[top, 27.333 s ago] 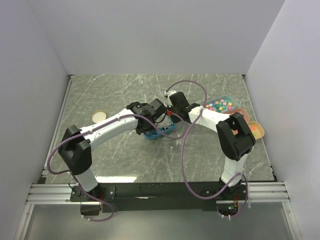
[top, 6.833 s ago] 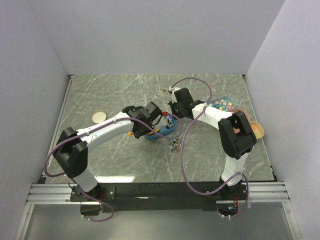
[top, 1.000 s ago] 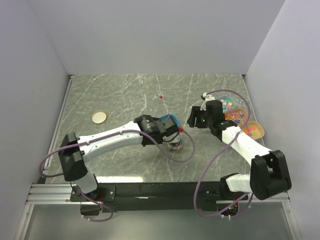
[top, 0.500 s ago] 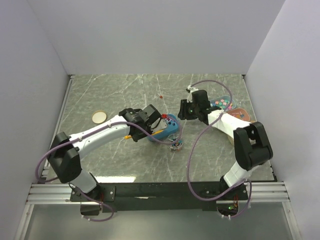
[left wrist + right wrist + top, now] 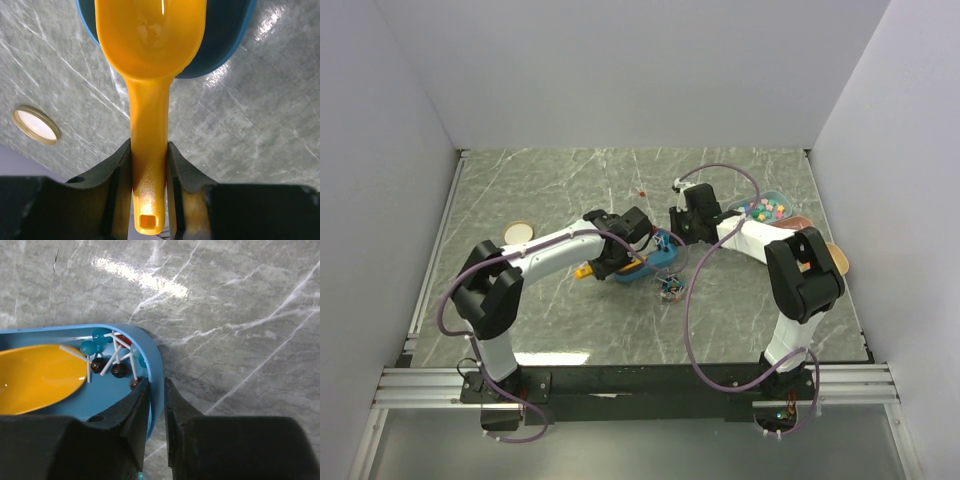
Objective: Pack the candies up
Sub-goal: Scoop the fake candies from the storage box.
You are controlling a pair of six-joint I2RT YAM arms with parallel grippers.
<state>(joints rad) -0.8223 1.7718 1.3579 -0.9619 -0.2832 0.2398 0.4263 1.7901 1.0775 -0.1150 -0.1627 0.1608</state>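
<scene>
i had the left gripper point(image 5: 149, 162) clenched on the handle of the orange scoop point(image 5: 150, 45). its bowl was empty and hung over the blue tray point(image 5: 227, 35). the right gripper point(image 5: 156, 399) was pinched shut on that tray's rim, pinning it to the worktop point(image 5: 550, 310). the candies point(image 5: 111, 360), blue and dark balls on white sticks, lay bunched in the tray's rounded end, just beside the right gripper's fingers. the scoop's tip sat near them but, as far as i could tell, not under them. in the top view a little jar point(image 5: 669, 288) stood on the worktop on the near side of the tray. there was something dark and colourful in it, too small for me to say how full. a lid point(image 5: 519, 232) lay well apart to the left.

i judged this to be the scooping step, with the packing only partly done, since candies were left in the tray. the next move called for sliding the scoop's lip low along the tray floor into that end, using the wall as a backstop. the right gripper would need to hold the tray firm. then i'd need a level lift across to the jar, slow enough that the sticks didn't roll the load off.
</scene>
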